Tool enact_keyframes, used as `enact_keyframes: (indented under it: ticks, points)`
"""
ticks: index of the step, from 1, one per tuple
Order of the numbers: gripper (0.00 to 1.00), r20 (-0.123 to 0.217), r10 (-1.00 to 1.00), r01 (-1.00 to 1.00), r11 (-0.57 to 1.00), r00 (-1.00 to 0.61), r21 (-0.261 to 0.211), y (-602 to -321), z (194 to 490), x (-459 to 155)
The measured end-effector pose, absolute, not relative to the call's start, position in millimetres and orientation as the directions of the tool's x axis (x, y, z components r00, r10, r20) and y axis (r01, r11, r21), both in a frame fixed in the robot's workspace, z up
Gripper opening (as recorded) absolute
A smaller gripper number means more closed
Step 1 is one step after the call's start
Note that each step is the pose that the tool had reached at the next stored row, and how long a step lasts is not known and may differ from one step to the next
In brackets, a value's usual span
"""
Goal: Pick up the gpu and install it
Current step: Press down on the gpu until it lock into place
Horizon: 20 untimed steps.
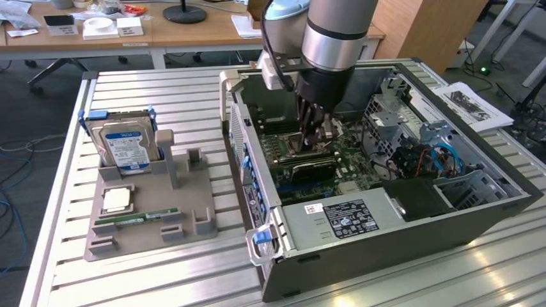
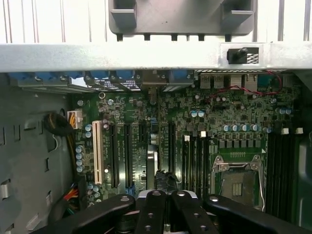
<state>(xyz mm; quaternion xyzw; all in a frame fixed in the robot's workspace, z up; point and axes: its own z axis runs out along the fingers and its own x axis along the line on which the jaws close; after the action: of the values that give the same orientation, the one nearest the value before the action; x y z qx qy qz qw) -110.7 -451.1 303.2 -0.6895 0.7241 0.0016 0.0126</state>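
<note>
Shut hand above motherboard

Exterior view: high and set back, looking down at an angle on the open dark-grey metal computer case lying on a ribbed aluminium table.
Wrist view: above that case, looking down into it at the green motherboard, facing the case's silver side wall.
Shared: the motherboard, that wall, and beyond it the grey plastic parts holder.
</note>
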Motion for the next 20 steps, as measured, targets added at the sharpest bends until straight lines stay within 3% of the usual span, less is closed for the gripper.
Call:
enact_keyframes:
  ticks: [20]
  points:
    - [0.11,-0.021,-0.999,-0.999,0.049,-0.049,-0.015,-450,290,-110]
